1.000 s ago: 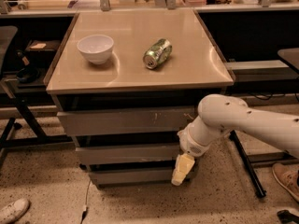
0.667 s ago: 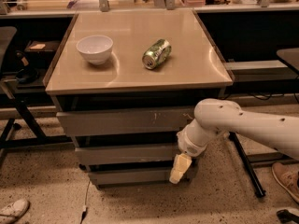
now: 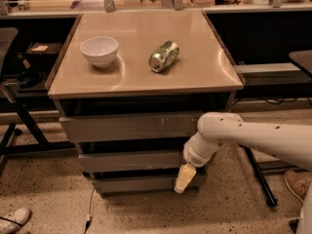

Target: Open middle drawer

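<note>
The middle drawer is a wide, shallow grey front in the cabinet, between the taller scratched top front and the narrow bottom front. Its front stands out slightly from the cabinet. My gripper hangs down from the white arm at the right end of the drawers, its yellowish tip in front of the bottom front, just below the middle drawer's right end.
A white bowl and a green can lying on its side rest on the beige cabinet top. A black stand leg is at the right, a chair base at the left, shoes on the floor.
My arm and gripper have shifted slightly to the left along the drawer fronts. The drawers look unchanged.
</note>
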{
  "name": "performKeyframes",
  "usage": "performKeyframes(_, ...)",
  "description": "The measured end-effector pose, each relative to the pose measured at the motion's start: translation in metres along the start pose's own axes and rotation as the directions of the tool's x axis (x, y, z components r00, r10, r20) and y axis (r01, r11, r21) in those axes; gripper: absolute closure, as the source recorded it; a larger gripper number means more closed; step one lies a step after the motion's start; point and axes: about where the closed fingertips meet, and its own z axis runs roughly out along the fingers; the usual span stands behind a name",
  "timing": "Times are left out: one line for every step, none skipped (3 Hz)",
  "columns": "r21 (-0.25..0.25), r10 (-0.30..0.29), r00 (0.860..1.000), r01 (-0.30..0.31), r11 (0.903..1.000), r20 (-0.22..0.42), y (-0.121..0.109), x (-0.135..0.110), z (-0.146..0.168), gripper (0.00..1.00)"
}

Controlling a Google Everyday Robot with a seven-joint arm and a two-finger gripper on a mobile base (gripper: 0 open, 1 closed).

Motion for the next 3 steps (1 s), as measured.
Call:
performKeyframes(0.024,0.008,1.000,-0.008,0.9997,-0.019,-0.012,0.004,0.011,0.00)
performKeyframes(0.029,0.013,0.999,-0.012,0.9995,-0.040,-0.018,0.009,0.024,0.00)
performKeyframes(0.033,0.029,0.998,-0.027,0.9991,-0.053,-0.020,0.019,0.034,0.00)
